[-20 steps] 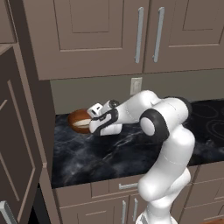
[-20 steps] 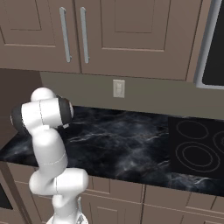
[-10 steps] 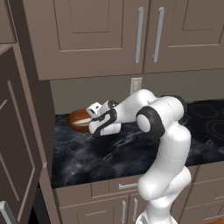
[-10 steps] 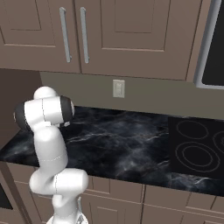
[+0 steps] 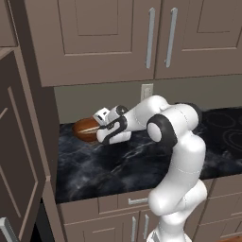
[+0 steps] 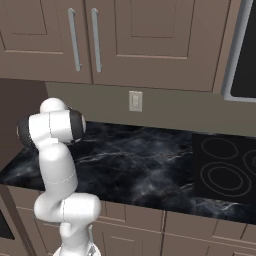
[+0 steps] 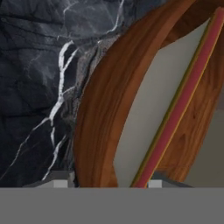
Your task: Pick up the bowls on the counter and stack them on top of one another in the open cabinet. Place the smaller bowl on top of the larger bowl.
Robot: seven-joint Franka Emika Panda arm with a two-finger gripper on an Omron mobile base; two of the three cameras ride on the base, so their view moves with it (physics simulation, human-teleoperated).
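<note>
The larger bowl [image 5: 84, 128], reddish-brown wood, sits at the back left of the black marble counter [image 5: 118, 165] close to the wall. My gripper [image 5: 98, 128] reaches left to its near rim. In the hand view the bowl's wall [image 7: 109, 109] runs up between my fingertips [image 7: 57, 180], which stand wide apart, so the gripper [image 7: 109, 181] is not shut on the rim. The smaller bowl is out of view. A tall slab door [image 5: 19, 160] of the open cabinet stands at the far left; its inside is hidden.
Panelled upper cabinets with silver bar handles [image 5: 151, 38] hang low over the counter. A wall outlet [image 6: 135, 101] sits behind the arm. A black cooktop [image 6: 225, 170] lies to the right, with a dark appliance [image 6: 245, 50] above it.
The jaws are still wide open around the bowl's wall. The arm has hardly moved, and the bowl rests in the same spot.
</note>
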